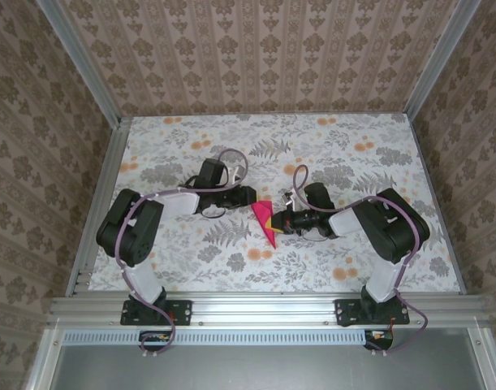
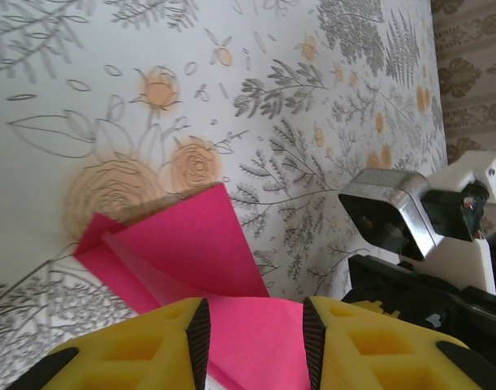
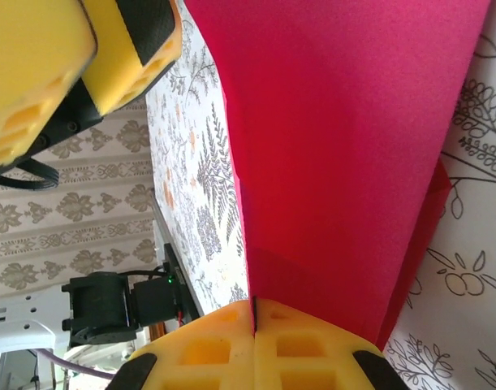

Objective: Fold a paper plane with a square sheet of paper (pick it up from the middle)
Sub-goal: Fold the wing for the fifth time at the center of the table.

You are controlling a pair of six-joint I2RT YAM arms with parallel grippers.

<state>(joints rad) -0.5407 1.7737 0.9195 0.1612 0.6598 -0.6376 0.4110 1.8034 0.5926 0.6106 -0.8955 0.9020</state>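
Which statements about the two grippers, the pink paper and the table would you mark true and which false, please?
1. The right gripper is shut on the folded pink paper. True.
2. The left gripper is clamped tightly shut. False: its jaws stand apart, with the paper lying between its fingers.
3. The paper lies as a flat, unfolded square. False: it is folded, with creases and overlapping layers, and tapers to a point in the top view.
4. The table has a floral pattern of grey leaves and orange flowers. True.
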